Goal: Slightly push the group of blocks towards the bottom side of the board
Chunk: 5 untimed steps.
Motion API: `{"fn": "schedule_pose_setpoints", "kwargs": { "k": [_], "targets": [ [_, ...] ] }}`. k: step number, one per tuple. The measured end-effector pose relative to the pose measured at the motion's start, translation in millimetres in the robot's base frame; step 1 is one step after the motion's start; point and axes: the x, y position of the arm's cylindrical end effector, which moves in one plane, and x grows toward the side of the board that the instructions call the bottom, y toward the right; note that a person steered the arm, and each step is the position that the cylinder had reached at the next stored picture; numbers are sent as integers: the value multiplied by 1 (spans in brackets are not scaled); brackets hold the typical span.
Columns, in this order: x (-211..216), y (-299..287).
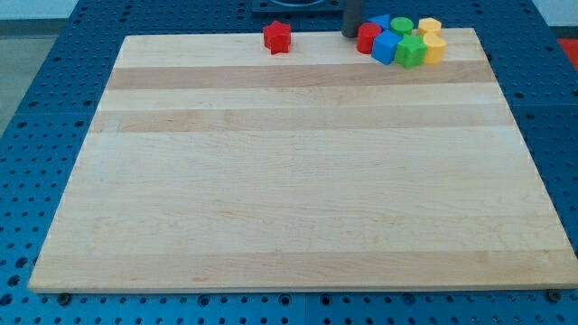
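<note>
My tip [350, 34] is a bare rod with nothing to open or close; it sits at the board's [298, 181] top edge, touching or just beside the red block [368, 38] at the group's left. The group, packed in the top right corner, adds blue [385, 48], green [409, 51] and yellow [433, 49] blocks, more behind. Its long axis runs left to right. A red star [277, 37] lies apart, leftward. To push well, I judge the tip should go above the cluster's middle, then move down briefly.
</note>
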Motion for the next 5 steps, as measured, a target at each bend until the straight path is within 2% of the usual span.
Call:
{"fn": "schedule_pose_setpoints", "kwargs": {
  "k": [5],
  "targets": [
    [16, -6]
  ]
}}
